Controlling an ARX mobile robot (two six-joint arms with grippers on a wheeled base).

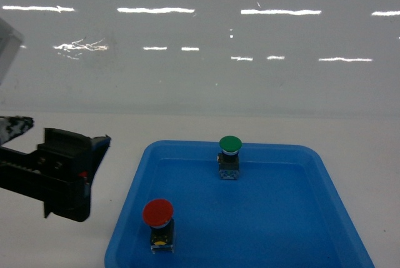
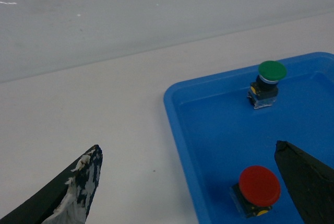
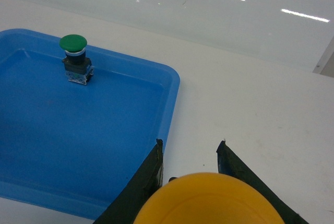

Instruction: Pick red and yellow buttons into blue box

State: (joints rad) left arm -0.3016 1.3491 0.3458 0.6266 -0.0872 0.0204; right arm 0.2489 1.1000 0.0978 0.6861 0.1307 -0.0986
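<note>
Your right end effector [image 3: 190,182] pinches the yellow button [image 3: 209,200]; carry it level toward the blue box. The left end effector [image 2: 190,182] hangs spread beside the red button [image 2: 259,186].

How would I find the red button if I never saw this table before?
Look for the shallow blue tray on the white table. Two push-buttons stand in it; the red button is near the tray's front left corner, closest to the left gripper. Its cap is red, while the other, by the far edge, has a green cap.
</note>
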